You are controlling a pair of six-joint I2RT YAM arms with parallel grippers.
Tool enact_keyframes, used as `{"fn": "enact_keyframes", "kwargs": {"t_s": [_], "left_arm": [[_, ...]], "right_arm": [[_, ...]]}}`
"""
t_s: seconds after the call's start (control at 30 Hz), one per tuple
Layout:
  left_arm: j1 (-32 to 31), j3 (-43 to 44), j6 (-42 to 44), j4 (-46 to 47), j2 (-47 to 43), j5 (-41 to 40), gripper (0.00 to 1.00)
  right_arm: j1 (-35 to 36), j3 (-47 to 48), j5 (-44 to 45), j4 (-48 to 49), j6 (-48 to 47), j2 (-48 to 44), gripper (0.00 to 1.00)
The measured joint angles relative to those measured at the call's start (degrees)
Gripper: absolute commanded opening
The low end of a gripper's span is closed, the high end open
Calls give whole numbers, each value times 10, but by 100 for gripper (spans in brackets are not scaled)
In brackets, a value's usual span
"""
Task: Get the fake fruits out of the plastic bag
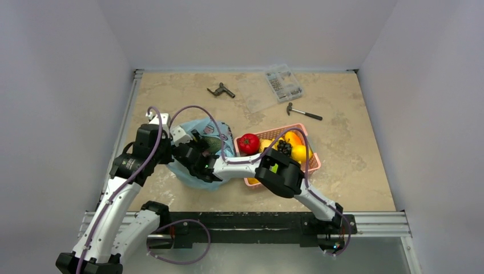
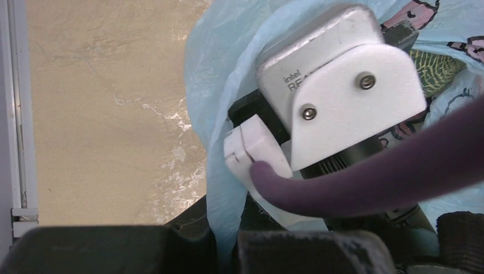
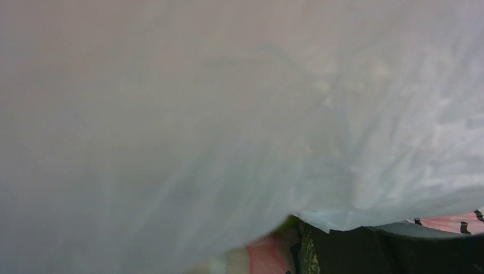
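The pale blue plastic bag (image 1: 200, 171) lies left of centre. The grey-green netted melon (image 1: 212, 142) sits in its open mouth; it also shows in the left wrist view (image 2: 436, 68) and at the bottom of the right wrist view (image 3: 311, 257). The red tomato-like ball (image 1: 248, 142) sits at the left corner of the pink basket, outside the bag. My left gripper (image 2: 228, 242) is shut on a fold of the bag's (image 2: 225, 171) rim. My right gripper (image 1: 197, 151) reaches into the bag by the melon. Bag film (image 3: 228, 114) fills most of its wrist view.
The pink slatted basket (image 1: 313, 165) right of the bag holds orange and yellow fruits and a dark grape bunch (image 1: 284, 148). A hammer (image 1: 304, 112), a clear parts box (image 1: 283, 83) and a black tool (image 1: 221, 90) lie at the back.
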Motion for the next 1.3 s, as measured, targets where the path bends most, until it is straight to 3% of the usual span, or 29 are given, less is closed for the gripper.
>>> {"fn": "enact_keyframes", "kwargs": {"t_s": [0.13, 0.3, 0.37, 0.63, 0.8, 1.03, 1.17, 1.3], "left_arm": [[0, 0, 1, 0, 1, -1, 0], [0, -2, 4, -5, 7, -11, 0], [0, -3, 5, -4, 8, -10, 0], [0, -5, 4, -2, 10, -9, 0], [0, -5, 4, -4, 14, -9, 0], [-2, -5, 4, 1, 16, -6, 0], [-21, -2, 5, 13, 3, 37, 0], [-9, -2, 4, 12, 1, 9, 0]], "right_arm": [[2, 8, 28, 5, -49, 16, 84], [0, 35, 55, 18, -99, 45, 79], [-1, 51, 68, 23, -118, 60, 62], [-1, 73, 108, 69, -203, 84, 18], [-1, 70, 105, 76, -217, 84, 3], [-2, -35, 35, 35, -177, -14, 0], [-10, -110, -23, 0, -145, -88, 0], [-10, -168, -97, 5, -79, -163, 0]]}}
